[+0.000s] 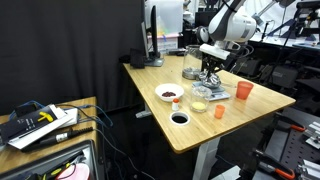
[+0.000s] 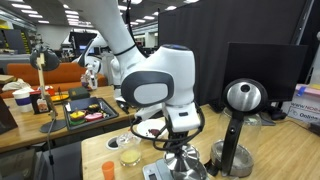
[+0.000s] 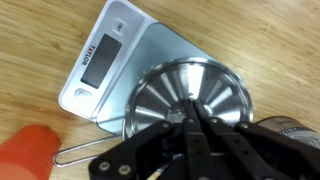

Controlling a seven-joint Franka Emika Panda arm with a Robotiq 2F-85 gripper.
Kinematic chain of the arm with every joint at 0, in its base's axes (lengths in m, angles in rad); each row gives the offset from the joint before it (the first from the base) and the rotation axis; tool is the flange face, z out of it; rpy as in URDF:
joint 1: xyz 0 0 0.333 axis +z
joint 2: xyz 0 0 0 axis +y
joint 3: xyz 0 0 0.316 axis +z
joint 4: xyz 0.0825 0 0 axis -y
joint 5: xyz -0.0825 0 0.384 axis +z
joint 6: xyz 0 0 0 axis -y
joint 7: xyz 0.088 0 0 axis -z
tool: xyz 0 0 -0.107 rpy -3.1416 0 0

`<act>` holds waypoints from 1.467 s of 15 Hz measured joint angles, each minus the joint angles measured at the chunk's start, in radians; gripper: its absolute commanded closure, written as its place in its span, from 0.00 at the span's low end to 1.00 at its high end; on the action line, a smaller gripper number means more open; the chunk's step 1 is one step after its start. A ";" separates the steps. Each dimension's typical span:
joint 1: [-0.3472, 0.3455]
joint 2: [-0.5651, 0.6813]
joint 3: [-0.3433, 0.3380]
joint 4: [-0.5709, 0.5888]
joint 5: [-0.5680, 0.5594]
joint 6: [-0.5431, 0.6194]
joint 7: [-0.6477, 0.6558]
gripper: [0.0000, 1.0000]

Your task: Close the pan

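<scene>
Silver pan (image 3: 185, 85) sits on white scale (image 3: 105, 55), scale on wooden table (image 3: 35, 60). Gripper (image 3: 192, 118) directly over pan centre, fingers drawn narrow, seemingly pinching small knob there; blur hides exact contact. Orange cup (image 3: 30, 150) just beside scale. Thin wire handle (image 3: 75, 155) lies between cup and pan.

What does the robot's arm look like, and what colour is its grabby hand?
The arm is smooth and white. It is made of thick rounded tubes, and its big round joint has a grey cap. The gripper at its end is black and built from flat bars that narrow into two slim fingers. I can't make out any writing on it, but a black cable loops around the wrist.
</scene>
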 measured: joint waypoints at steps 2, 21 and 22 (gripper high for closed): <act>0.000 0.003 -0.003 0.002 0.000 0.000 0.001 0.99; -0.003 0.135 -0.050 0.151 -0.003 -0.073 0.004 0.99; -0.003 0.135 -0.050 0.152 -0.003 -0.076 0.004 0.99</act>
